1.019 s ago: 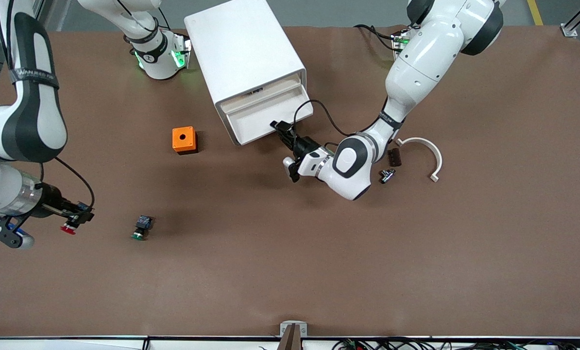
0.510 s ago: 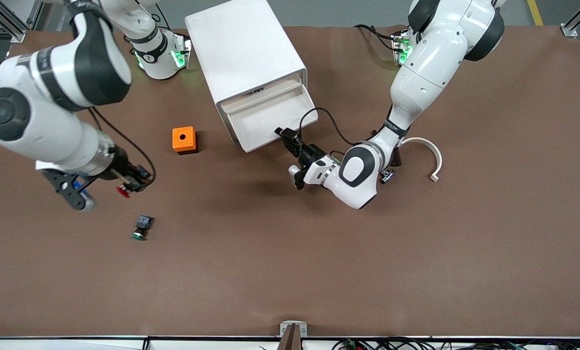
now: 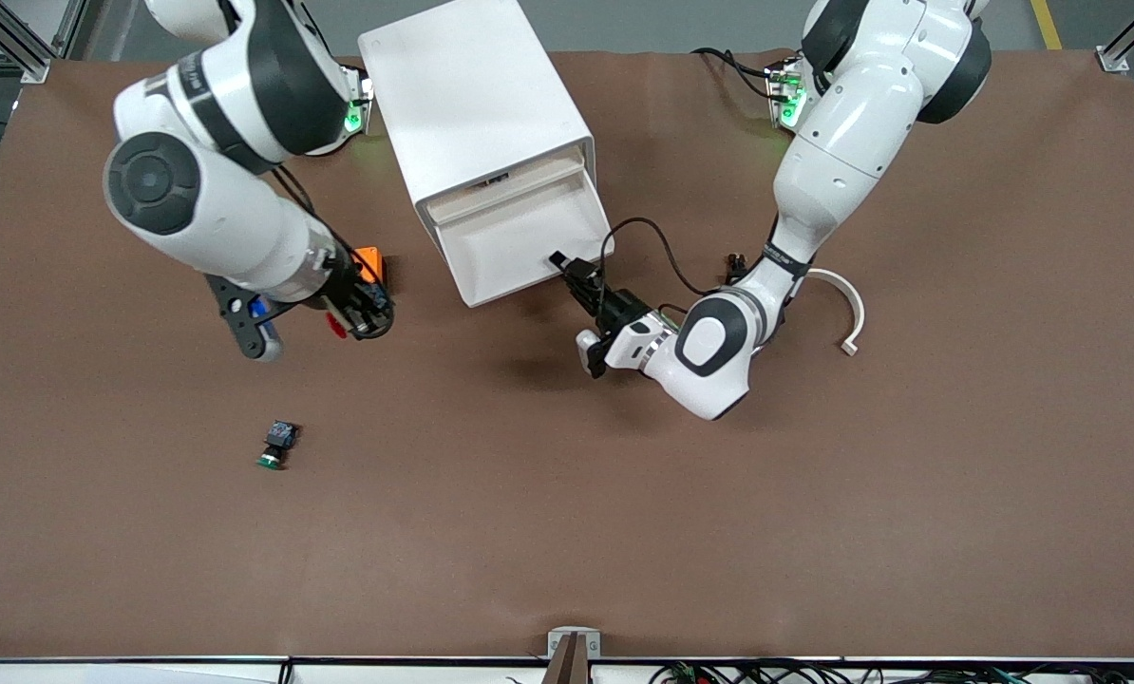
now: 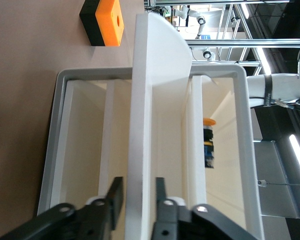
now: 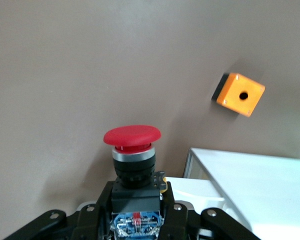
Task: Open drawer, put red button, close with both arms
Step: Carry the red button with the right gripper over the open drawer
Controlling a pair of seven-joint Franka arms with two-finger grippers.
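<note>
Left hand lets go of drawer edge, right hand grips red button.

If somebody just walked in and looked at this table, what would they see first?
Probably the white cabinet with its drawer pulled open, the left gripper letting go of the drawer's front edge. Next, the right gripper carrying the red button in the air, beside the orange box. A lone green button lies on the table nearer the front camera.
</note>
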